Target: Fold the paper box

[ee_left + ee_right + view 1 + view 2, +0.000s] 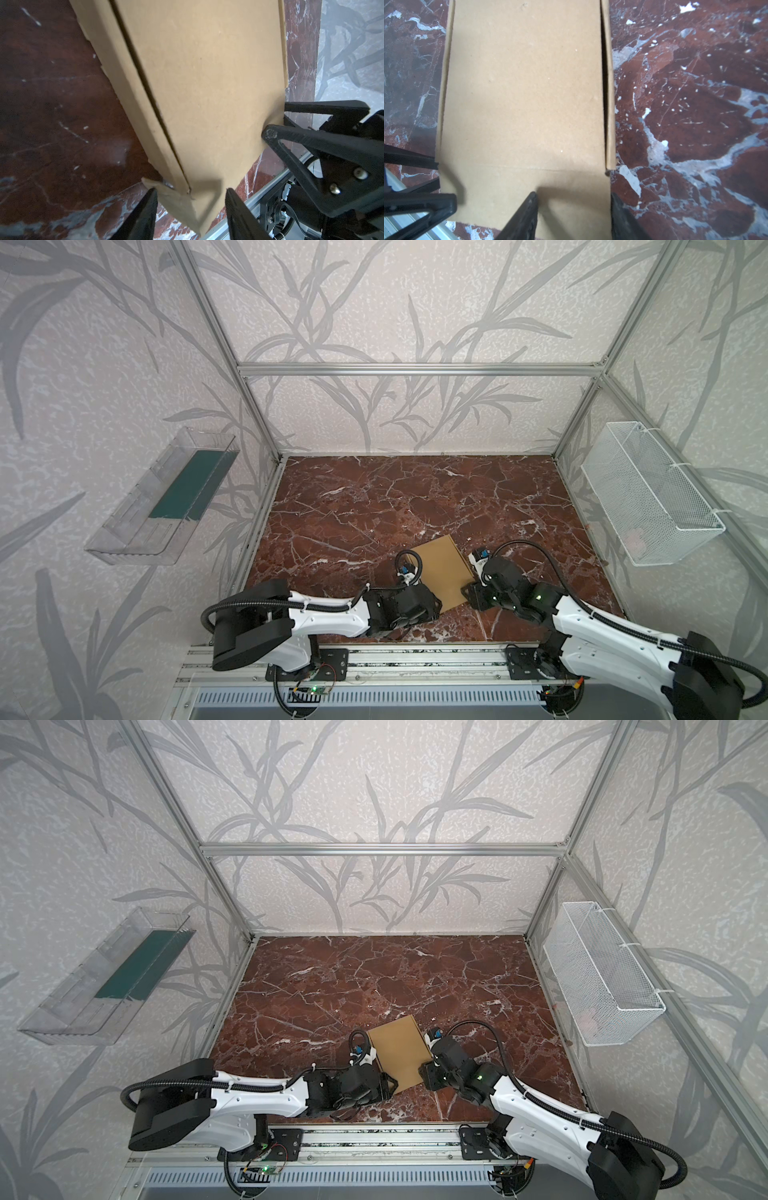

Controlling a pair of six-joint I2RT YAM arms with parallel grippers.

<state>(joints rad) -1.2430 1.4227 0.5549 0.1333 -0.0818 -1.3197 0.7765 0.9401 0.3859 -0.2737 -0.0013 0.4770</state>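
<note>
Cardboard this light could skid or twist on the slick marble table (374, 497) if either arm pushes unevenly. The lid's side seam shows a dark gap, so it may spring up rather than tuck in. The paper box (442, 574) lies between both tools. Its near corner sits between the half-parted jaws of the left gripper (190, 190), with no firm pinch evident. The right gripper (573, 194), likewise half-parted, straddles the neighbouring edge, one finger on the flap, one just outside it, clamping nothing.
</note>
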